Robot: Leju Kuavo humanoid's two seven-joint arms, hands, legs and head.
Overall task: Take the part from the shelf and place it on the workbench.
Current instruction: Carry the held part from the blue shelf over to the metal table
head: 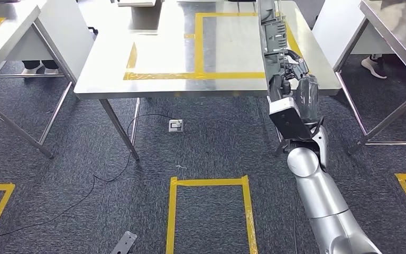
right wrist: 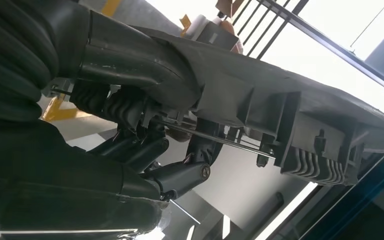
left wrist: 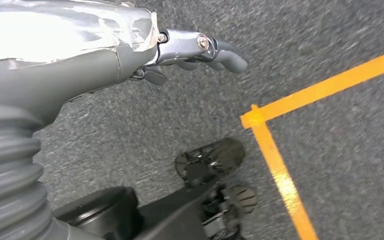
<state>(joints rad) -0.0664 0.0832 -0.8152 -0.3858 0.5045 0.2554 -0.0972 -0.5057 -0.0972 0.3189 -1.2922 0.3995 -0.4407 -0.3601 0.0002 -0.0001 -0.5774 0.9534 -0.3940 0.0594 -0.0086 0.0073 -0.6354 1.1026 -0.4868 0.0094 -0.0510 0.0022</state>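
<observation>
A long dark grey plastic part (head: 273,37) stands nearly upright in my right hand (head: 289,67), which grips its lower end. It hangs above the near right edge of the steel workbench (head: 158,58), beside the yellow tape rectangle (head: 198,50) marked on the top. Seen from the right wrist, the ribbed part (right wrist: 290,115) crosses the picture with my dark fingers (right wrist: 180,175) wrapped around it. My left hand (left wrist: 200,50) hangs over the grey carpet, fingers stretched out and holding nothing.
Steel tables stand at the left (head: 5,32) and the right (head: 396,32), with a person's shoes (head: 374,66) under the right one. A black cable (head: 111,174), a floor socket (head: 175,125) and a yellow taped square (head: 209,182) lie on the carpet before the workbench.
</observation>
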